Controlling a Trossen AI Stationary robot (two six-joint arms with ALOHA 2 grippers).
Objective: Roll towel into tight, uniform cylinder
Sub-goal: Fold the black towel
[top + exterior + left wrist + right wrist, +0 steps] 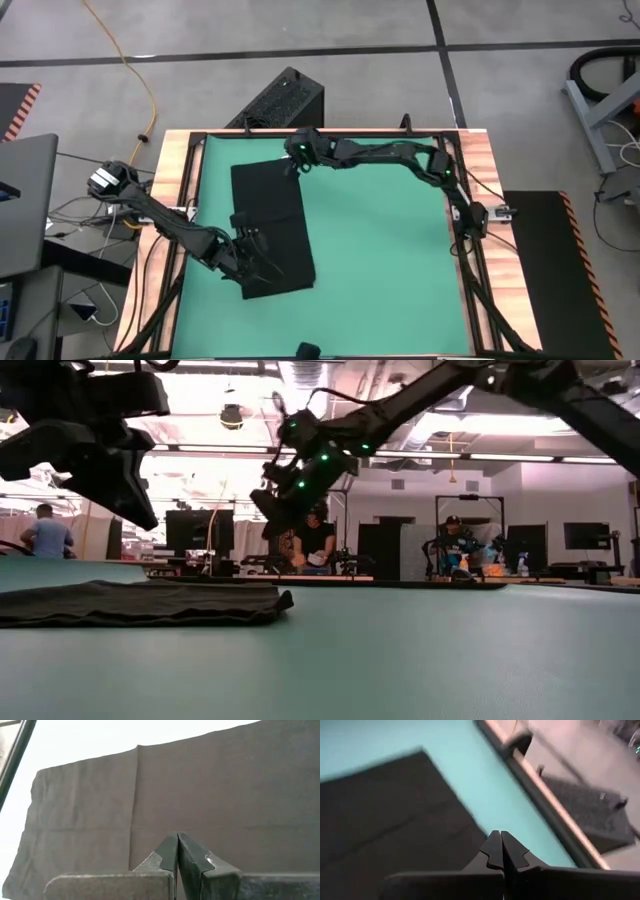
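Two claws hang above one black towel (270, 228), which lies flat and unrolled on the green mat (380, 260) of the desk (478, 160), toward its left half, as a long folded rectangle with a fold line running across it. From table height it looks thin, with a slightly raised, limp edge at its end.

Judging by that, the towel is soft, light and floppy: it will sag and bunch instead of holding a shape, and it could slide on the smooth mat when pushed. A sensible place to take hold would be one short end, pinching both corners of that edge evenly so the first turn starts straight; an uneven grip would probably give a cone and not a uniform cylinder.

The left claw (178, 840) is over the near end of the towel, its arm reaching in from the desk's left edge, pointing down at the cloth with its fingers pressed together and holding nothing. The right claw (500, 838) is at the towel's far corner, its arm stretched across from the right side, lifted clear of the mat, fingers likewise together and empty.
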